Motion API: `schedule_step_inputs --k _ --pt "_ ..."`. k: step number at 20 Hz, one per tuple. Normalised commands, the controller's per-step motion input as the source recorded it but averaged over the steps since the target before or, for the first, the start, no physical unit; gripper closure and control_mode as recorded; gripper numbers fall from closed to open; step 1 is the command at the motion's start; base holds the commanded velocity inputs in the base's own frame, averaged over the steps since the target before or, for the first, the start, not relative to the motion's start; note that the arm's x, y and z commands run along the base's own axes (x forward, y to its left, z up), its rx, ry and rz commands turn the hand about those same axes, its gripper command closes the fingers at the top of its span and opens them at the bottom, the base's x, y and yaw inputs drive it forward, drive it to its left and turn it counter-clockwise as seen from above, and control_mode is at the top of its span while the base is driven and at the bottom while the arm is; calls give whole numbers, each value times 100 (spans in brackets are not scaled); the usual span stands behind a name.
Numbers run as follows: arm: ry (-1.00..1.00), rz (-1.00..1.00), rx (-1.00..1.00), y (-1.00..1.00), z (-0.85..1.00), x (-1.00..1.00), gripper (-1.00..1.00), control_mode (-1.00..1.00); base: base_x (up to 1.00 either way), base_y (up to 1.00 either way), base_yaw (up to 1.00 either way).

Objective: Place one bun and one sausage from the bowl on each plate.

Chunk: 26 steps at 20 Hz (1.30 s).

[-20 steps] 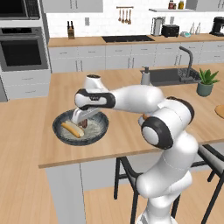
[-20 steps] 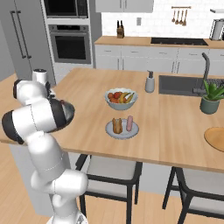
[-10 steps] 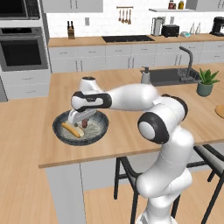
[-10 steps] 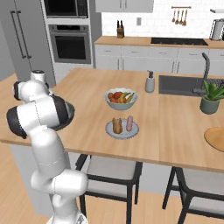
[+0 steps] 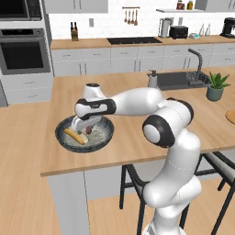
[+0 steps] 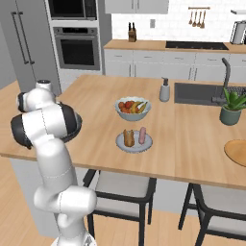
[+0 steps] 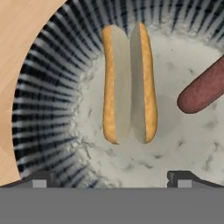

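- Gripper (image 5: 83, 130): lowered into the bowl (image 5: 102, 138), jaws spread wide and holding nothing. In the hand view both fingertips (image 7: 40, 180) stand well apart at the lower edge, with bare bowl floor between them.
- Bun (image 7: 129, 83): split type, lying on the speckled floor straight ahead of the gripper, centred between the two tips and not touching them. In the left base view the same bun (image 5: 73, 135) lies just below and to one side of the hand.
- Sausage (image 7: 202, 89): dark reddish-brown, beside the bun on the far side of the right-hand tip in the hand view, apart from the bun.
- Grey plate (image 6: 122, 143): well away from the gripper, past the robot's body, in front of the fruit bowl (image 6: 132, 113). It carries one bun and one pale sausage side by side; this plate is judged complete.
- Tan plate (image 6: 237, 152): farthest from the gripper, at the counter's far end. The visible part is bare.
- Progress: judged about half done. One bun and one sausage remain in the bowl, both due on the tan plate.
- Step in hand: judged a descent onto the bun; no grasp made yet.
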Motion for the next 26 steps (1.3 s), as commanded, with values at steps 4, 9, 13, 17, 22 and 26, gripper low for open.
schedule_step_inputs --k 4,9,13,17,22,26 --pt "-7 0 0 0 -14 28 -100 -100 0 0 0" --pt "-5 0 0 0 -16 48 -100 -100 0 0 0" --pt "0 0 0 9 -16 0 -100 -100 0 0 0" --pt "0 0 0 17 -11 0 -100 -100 0 0 0" --pt "0 0 0 0 -19 0 -100 -100 0 0 0" --pt "0 0 0 2 -14 0 -100 -100 0 0 0"
